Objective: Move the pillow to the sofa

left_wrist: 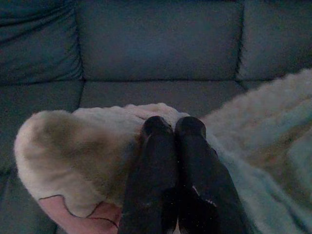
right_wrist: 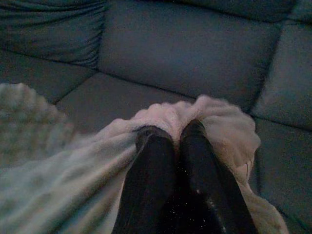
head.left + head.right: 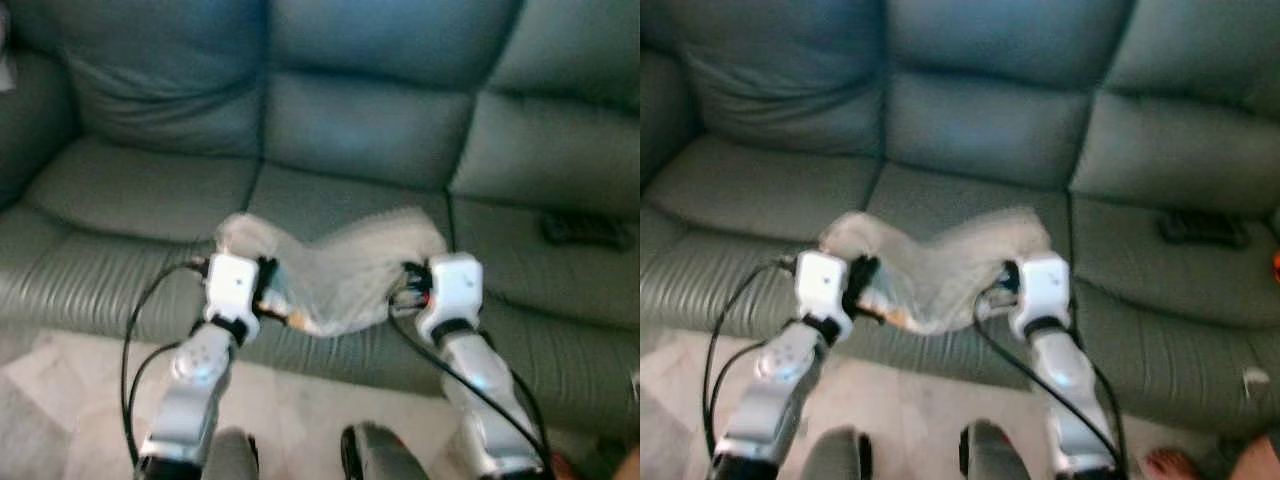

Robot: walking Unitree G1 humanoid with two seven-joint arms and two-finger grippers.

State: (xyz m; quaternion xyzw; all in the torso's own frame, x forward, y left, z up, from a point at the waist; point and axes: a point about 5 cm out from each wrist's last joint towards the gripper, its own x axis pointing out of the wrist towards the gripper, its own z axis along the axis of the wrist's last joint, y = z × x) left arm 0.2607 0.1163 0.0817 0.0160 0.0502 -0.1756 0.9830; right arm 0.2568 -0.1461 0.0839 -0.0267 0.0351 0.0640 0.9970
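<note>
Left claw (image 1: 173, 129) is pinched shut on the pillow's left corner, fingers (image 1: 156, 161) pressed together into the pale fleece; the pillow (image 3: 340, 265) hangs slung between the two arms, its long axis running left to right, sagging in the middle, at the front edge of the sofa (image 3: 360, 120) seat; right claw (image 2: 170, 134) is likewise clamped tight on the right corner. Both arms sit equally near; the open seat lies straight ahead of the pillow, so a forward reach and lowering looks like what remains.
</note>
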